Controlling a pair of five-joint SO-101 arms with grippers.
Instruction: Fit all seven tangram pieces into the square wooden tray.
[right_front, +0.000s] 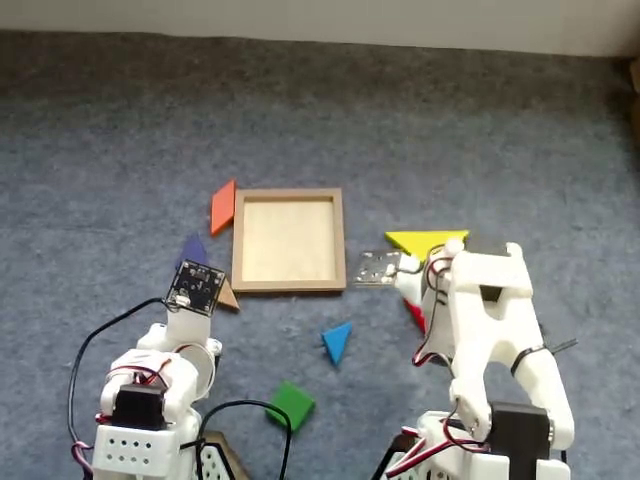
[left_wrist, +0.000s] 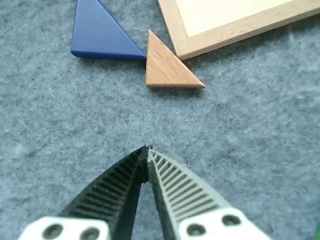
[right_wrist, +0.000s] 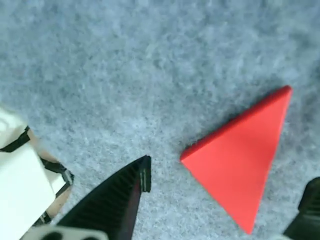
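The square wooden tray lies empty at mid-table. Around it are an orange parallelogram, a navy triangle, a wooden triangle, a yellow triangle, a small blue triangle and a green square. My left gripper is shut on nothing, low over the carpet, a short way from the wooden triangle and navy triangle, near the tray's corner. My right gripper is open, its fingers straddling a red triangle flat on the carpet.
Grey carpet covers the table. The right arm hides most of the red triangle from above. The left arm rises from the near left edge. Cables loop near the green square.
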